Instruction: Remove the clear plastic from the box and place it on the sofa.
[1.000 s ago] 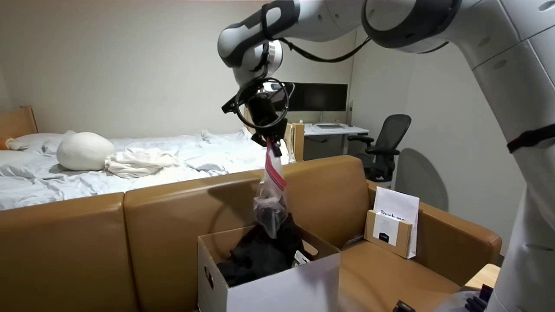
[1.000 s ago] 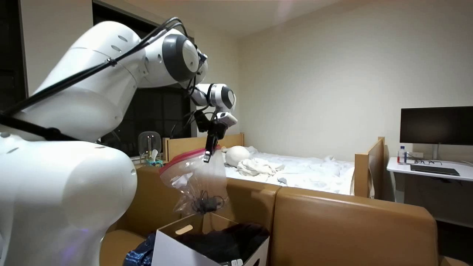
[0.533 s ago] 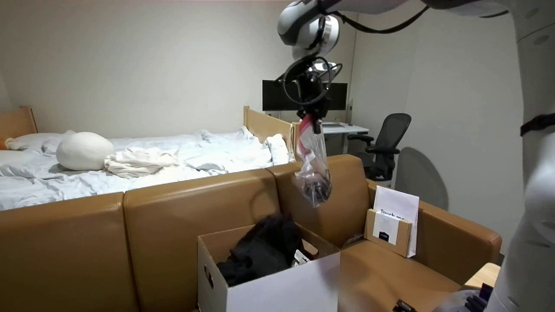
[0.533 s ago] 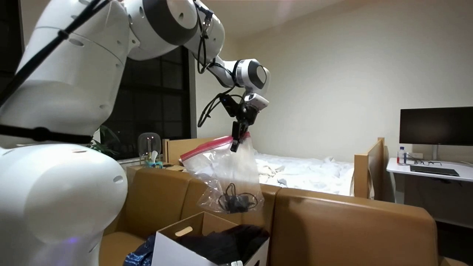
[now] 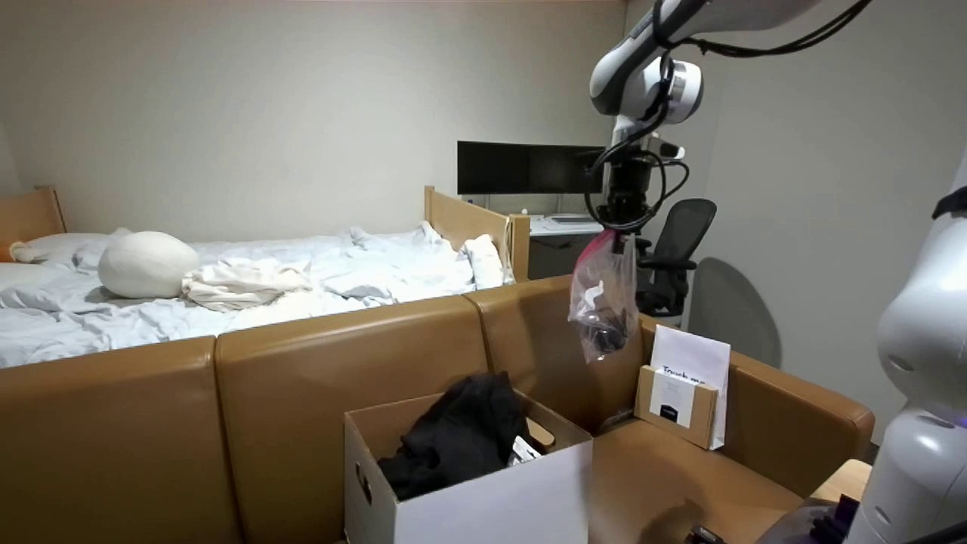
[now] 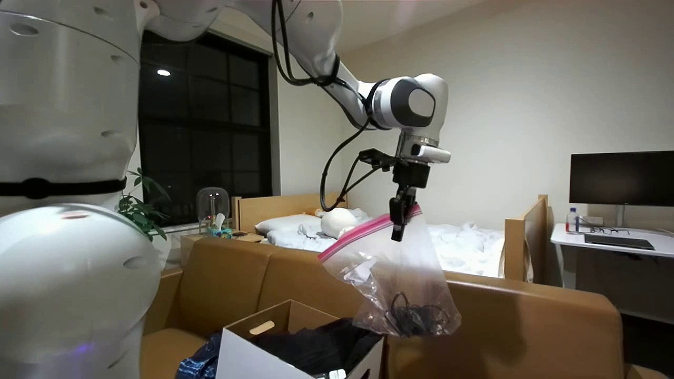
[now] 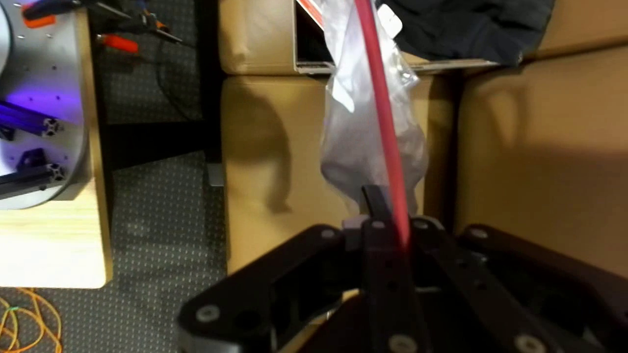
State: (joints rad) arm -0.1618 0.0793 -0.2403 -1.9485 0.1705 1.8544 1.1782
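In an exterior view, the Panda arm (image 5: 641, 85) comes in from the upper right and bends at the wrist so that the Robotiq gripper (image 5: 619, 238) points straight down. A clear zip-top plastic bag (image 5: 603, 291) hangs from it in mid-air against the brown leather-look sofa (image 5: 347, 347), higher than and apart from the white cardboard box (image 5: 491, 499) with black cloth (image 5: 461, 434) inside.

In an exterior view, the arm reaches across from the upper left, forearm sloping down to the wrist. The bag's pink zip strip (image 6: 363, 234) slants away from the gripper, and a black cable (image 6: 413, 318) lies bunched at the bottom.

In the wrist view, the gripper enters from below over the sofa's seat (image 7: 245, 230), the box at the top. Its fingers (image 7: 378, 208) are brought together, pinching the bag by its zip edge, as far as their dark, blurred tips let one see
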